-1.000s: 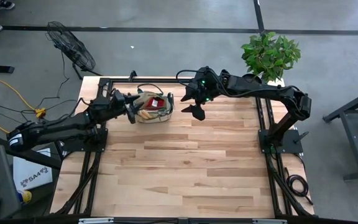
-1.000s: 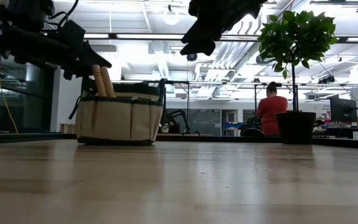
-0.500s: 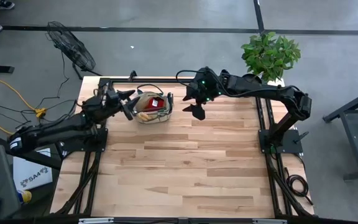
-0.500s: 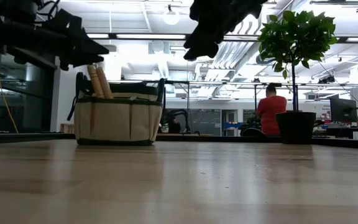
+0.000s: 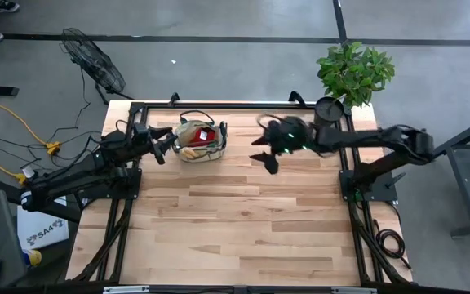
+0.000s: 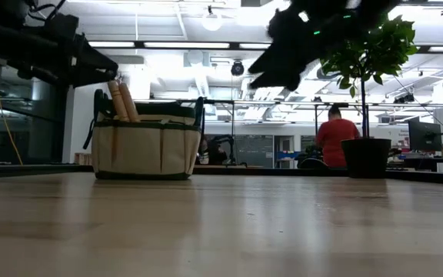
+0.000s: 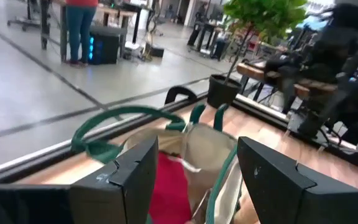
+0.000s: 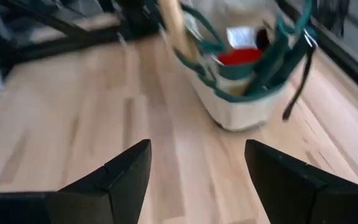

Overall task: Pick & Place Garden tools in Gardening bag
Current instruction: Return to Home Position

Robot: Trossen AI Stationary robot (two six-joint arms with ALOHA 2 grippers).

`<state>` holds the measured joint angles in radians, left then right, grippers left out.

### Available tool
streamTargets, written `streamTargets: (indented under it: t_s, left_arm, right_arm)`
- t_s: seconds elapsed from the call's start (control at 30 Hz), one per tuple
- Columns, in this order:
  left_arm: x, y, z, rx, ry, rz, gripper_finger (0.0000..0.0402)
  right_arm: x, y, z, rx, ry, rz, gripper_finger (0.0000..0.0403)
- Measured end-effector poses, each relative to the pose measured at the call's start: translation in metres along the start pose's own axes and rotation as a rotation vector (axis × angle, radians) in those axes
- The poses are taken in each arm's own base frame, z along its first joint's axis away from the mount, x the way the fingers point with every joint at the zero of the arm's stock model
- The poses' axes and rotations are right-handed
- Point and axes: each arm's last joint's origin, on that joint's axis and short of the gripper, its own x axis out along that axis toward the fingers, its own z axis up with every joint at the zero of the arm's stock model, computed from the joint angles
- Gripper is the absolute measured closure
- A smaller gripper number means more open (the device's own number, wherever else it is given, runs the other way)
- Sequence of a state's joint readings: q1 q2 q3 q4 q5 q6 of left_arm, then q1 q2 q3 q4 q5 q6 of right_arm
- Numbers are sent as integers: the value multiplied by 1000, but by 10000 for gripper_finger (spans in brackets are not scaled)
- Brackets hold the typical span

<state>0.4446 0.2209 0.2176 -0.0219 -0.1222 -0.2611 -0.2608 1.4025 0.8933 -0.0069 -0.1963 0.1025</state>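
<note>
1. Your right gripper (image 5: 265, 153) hangs over bare boards just right of the gardening bag (image 5: 200, 140), fingers spread wide with nothing between them. I read that as a hand done with its load and free to go home.
2. Your left gripper (image 5: 165, 144) sits near the bag's opposite rim, likewise spread and empty. It faces the bag's mouth, so raise it before swinging, lest a finger catch a green loop handle (image 7: 135, 108).
3. The bag stands upright at the table's (image 5: 235, 220) far end, between both arms, likely so either could reach it. Wooden handles (image 6: 121, 100) lean out over its rim, being longer than the bag is deep, and a flat red thing shows inside. No tool lies loose on the table, so I judge the packing done.
4. Beyond, the potted plant (image 5: 355, 72) stands at the far right corner, clear of the arms' work, and a person in a red top (image 6: 335, 132) stands well back in the room.
</note>
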Motion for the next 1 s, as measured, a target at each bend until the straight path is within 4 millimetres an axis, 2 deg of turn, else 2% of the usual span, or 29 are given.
streamTargets:
  t_s: [0.07,0.2,0.37,0.7,1.0]
  left_arm:
    - [0,1,-2,-4,20,5,188]
    - [1,1,-7,-10,30,-6,188]
    - [6,6,-27,-59,-46,-31,188]
    - [5,-4,-37,-45,-71,-100,188]
    - [1,-13,-41,24,-65,-62,188]
  right_arm:
    - [-10,8,-11,-11,-86,17,151]
    - [-31,11,-35,32,-249,98,151]
    - [-56,12,-63,69,-404,117,151]
    - [-87,11,-93,101,-497,83,151]
    - [-110,8,-119,108,-608,64,151]
